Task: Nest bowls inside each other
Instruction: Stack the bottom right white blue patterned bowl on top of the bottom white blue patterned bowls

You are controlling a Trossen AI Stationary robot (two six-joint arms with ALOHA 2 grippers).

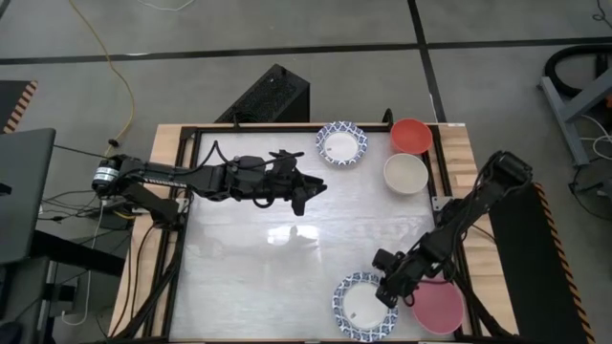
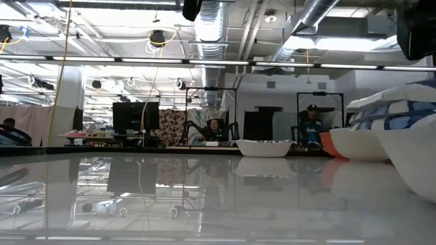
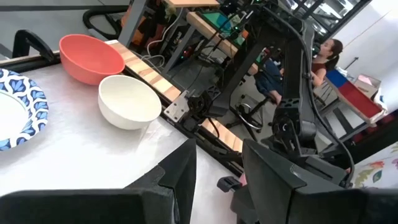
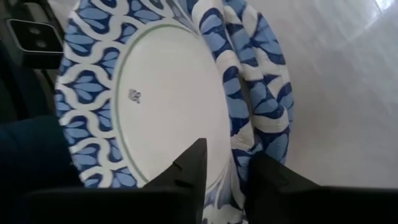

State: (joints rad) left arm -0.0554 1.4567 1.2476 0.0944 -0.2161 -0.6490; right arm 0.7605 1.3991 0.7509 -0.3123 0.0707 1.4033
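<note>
A stack of blue-rimmed white bowls (image 1: 363, 306) sits at the near edge of the table, with a pink bowl (image 1: 440, 308) just to its right. My right gripper (image 1: 387, 291) slants down onto the stack's right side. In the right wrist view it (image 4: 227, 168) stands open, one finger inside the top bowl (image 4: 161, 93) and one outside its rim. At the far edge stand another blue-rimmed bowl (image 1: 341, 143), a red bowl (image 1: 410, 136) and a cream bowl (image 1: 405, 173). My left gripper (image 1: 304, 203) hovers open over the table's middle, nothing between its fingers (image 3: 180, 180). My right gripper's fingers stand astride the top bowl's rim (image 4: 231, 146), coming slanting down from the table's right. I cannot tell whether either finger touches the rim. The bowl rests nested in the stack below it.
The middle and left of the glossy white tabletop (image 1: 249, 277) hold no objects. A black frame and wooden strips (image 1: 459, 162) border the table. Seen from my left wrist, the red bowl (image 3: 90, 57) and cream bowl (image 3: 127, 99) lie ahead. People sit in the room beyond.
</note>
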